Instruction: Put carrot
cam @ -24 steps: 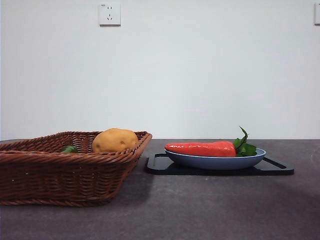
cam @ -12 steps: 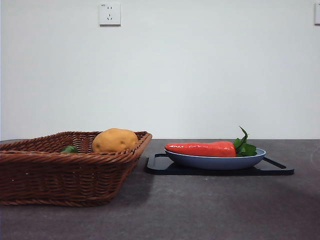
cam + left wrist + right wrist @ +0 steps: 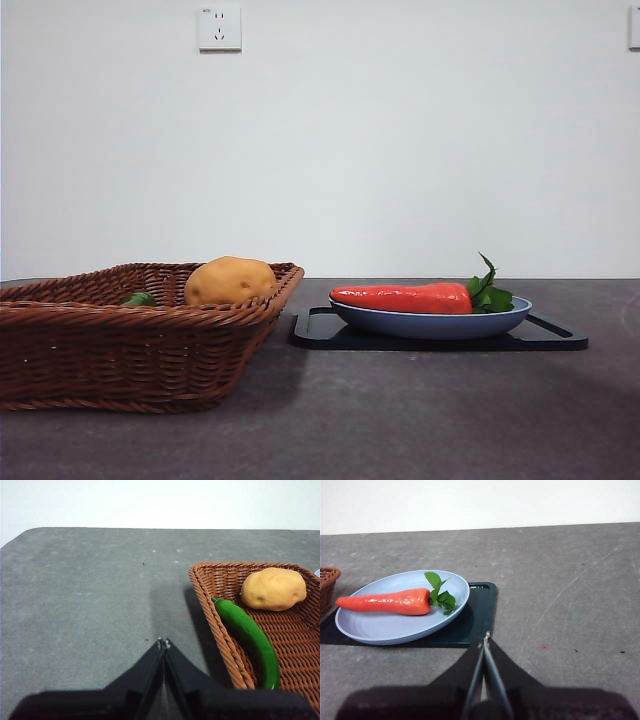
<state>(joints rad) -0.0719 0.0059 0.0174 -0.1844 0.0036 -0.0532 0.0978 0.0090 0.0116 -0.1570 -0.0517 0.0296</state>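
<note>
**Carrot at rest on blue plate, both arms held back**

The carrot (image 3: 402, 298) is seen lying flat along the blue plate (image 3: 430, 323) at the right centre of the front view, its green tuft turned toward the right edge of the frame. The plate is carried by a dark tray (image 3: 555, 337) on the grey surface (image 3: 420, 420), an arrangement judged to mark the carrot's intended resting place. In the lower left of the same view a wicker basket (image 3: 120, 345) is shown holding a potato (image 3: 230, 281) and a green pepper (image 3: 247, 637), kept apart from the plate.

No arm is visible in the front view. In the left wrist view the left end effector (image 3: 163, 643) is shown with jaws pressed together, gripping nothing, over bare surface beside the basket. In the right wrist view the right end effector (image 3: 485, 639) is likewise closed and empty, poised near the tray's edge and clear of the carrot. With the carrot unheld on the plate, the task is judged to be complete.
</note>
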